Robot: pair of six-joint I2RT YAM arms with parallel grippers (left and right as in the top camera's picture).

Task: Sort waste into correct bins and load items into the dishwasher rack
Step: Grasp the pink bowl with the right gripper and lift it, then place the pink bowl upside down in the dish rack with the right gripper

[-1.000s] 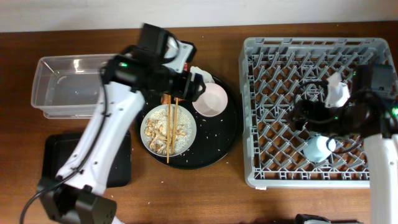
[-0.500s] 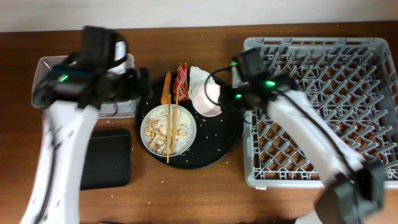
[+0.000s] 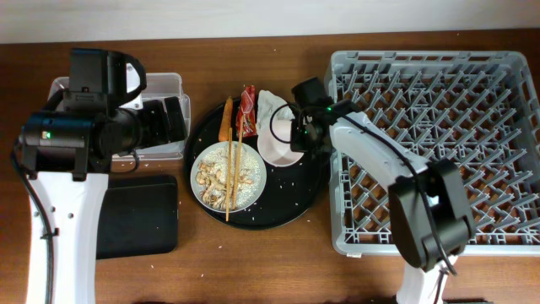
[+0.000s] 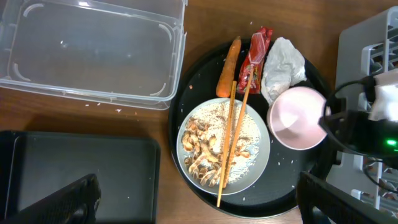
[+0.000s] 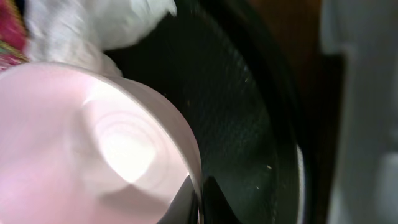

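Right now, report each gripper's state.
Left gripper: open, holding nothing.
Right gripper: closed on the rim of the bowl.

A brown wooden table [image 3: 253, 266] fills nearly the whole overhead view, its grain running left to right in darker and lighter streaks. Along the far edge a narrow strip of pale, plain wall [image 3: 253, 15] meets the tabletop. The light is soft and even, the shadows on the wood are faint, and the surface has a dull, warm sheen
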